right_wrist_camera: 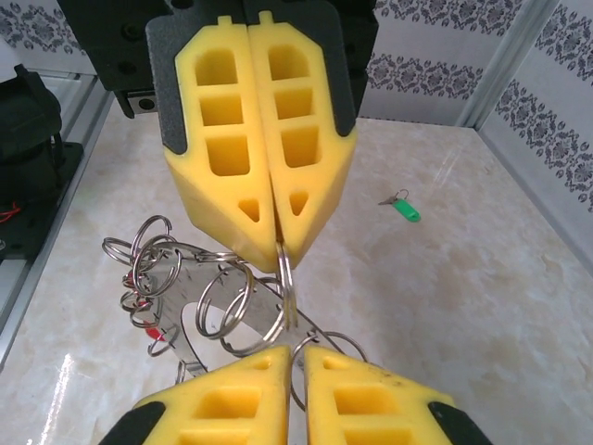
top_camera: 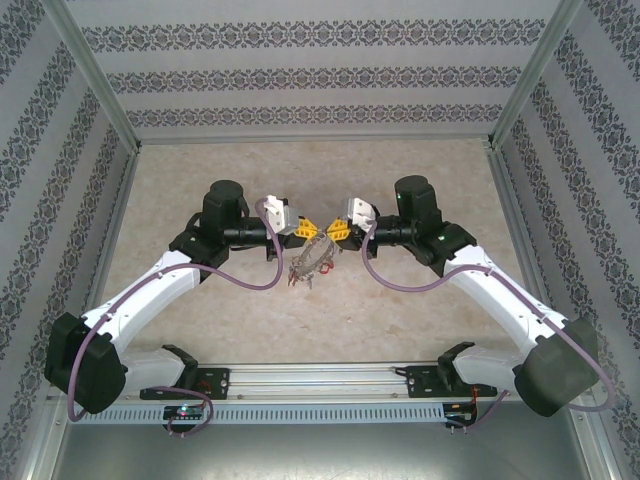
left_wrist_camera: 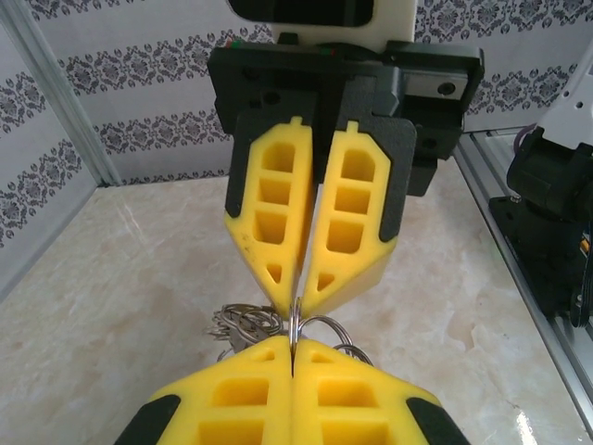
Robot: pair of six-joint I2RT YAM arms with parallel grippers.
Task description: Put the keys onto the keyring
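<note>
Two robot arms met tip to tip over a glossy, beige marble-patterned tabletop [top_camera: 330, 335], sharing one bunch of metal between them. The left pincer [left_wrist_camera: 293, 350] and the right pincer [right_wrist_camera: 295, 353], each with wedge-shaped yellow fingers moulded with rectangular hollows and backed by black shells, faced each other with their points almost touching. The left was closed to a hairline and the right slightly open, both around the same thin loop of bright wire at the top of the keyring [right_wrist_camera: 185, 283]. The keyring hung just below the two pincers, above the middle of the tabletop: a flat grey metal piece with cut-out openings, crowded with round, shiny split rings that overlapped in a tangle. A small red tag [right_wrist_camera: 149, 322] showed among the lower rings. Whether the bunch touched the tabletop could not be told. One key with a green plastic tag [right_wrist_camera: 402, 207] lay flat on the tabletop, well apart from the bunch, toward the far side. Damask-patterned grey and white walls [top_camera: 300, 70] framed in pale metal enclosed the scene
</note>
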